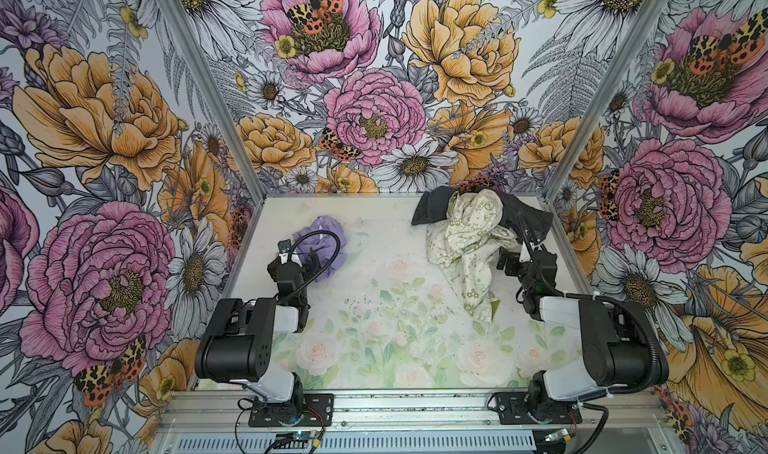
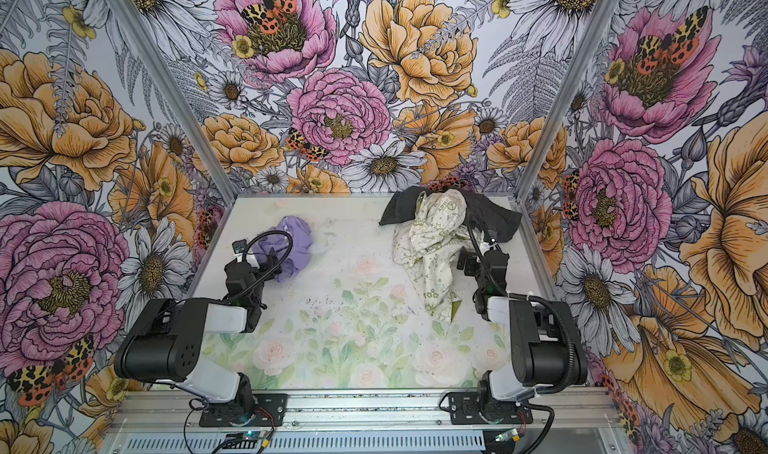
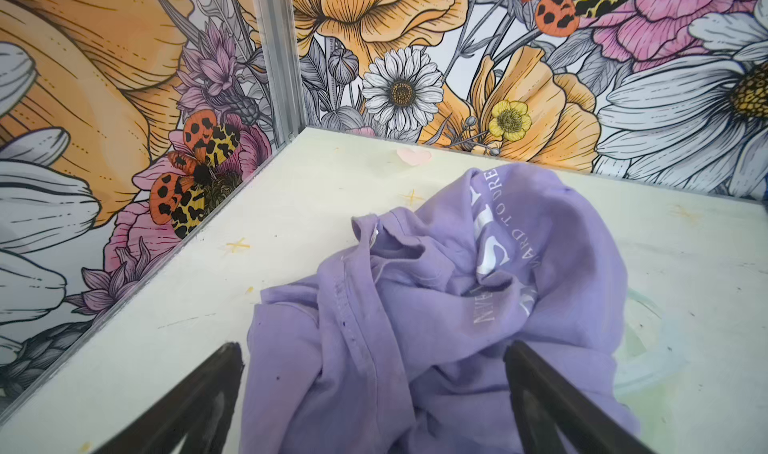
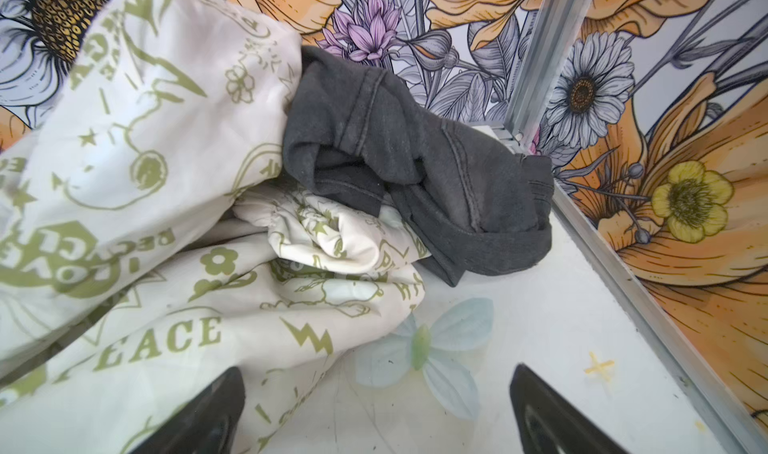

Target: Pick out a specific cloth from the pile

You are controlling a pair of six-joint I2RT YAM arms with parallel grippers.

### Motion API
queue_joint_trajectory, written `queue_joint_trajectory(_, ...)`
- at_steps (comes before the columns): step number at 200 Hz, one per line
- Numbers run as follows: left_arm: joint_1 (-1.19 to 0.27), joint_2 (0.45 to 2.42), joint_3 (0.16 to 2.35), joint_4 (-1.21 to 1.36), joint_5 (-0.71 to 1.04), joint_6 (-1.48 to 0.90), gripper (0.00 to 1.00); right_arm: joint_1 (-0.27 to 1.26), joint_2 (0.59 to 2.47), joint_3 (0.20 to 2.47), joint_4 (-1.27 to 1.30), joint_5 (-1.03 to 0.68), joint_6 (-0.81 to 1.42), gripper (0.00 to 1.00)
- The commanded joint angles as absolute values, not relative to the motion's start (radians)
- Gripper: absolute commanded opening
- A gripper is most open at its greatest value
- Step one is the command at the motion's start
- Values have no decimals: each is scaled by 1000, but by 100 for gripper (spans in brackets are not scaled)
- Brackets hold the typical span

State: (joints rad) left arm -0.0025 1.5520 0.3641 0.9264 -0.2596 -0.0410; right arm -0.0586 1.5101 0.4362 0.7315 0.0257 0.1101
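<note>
Lavender jersey, soft and crumpled into a rounded mound with white printed lettering, the cloth (image 3: 436, 306) is lying alone at the far left of the pale flower-printed table (image 1: 374, 348), well apart from the pile (image 1: 478, 232) at the far right. Two garments are making up that pile. One cream cloth (image 4: 145, 161), smooth and printed with green peace signs, stars and words, is draping toward the near side. One black cloth (image 4: 415, 161), thicker and with stitched seams, is bunching against it in the far right corner. Two grippers are showing. The left gripper (image 3: 374, 348) is standing spread wide, released, its jaws hovering above the lavender folds without pinching them. The right gripper (image 4: 376, 371) is gaping too, holding nothing, hovering just beside the cream cloth's edge.
</note>
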Motion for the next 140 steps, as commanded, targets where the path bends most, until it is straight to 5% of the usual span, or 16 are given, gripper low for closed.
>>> queue_joint_trajectory(1,-7,1551,355,985,-250,-23,99,-52,1523,368,891,56,110,100)
queue_joint_trajectory(140,-18,1552,371,954,-232,-1,99,-42,1535,368,913,100,114,100)
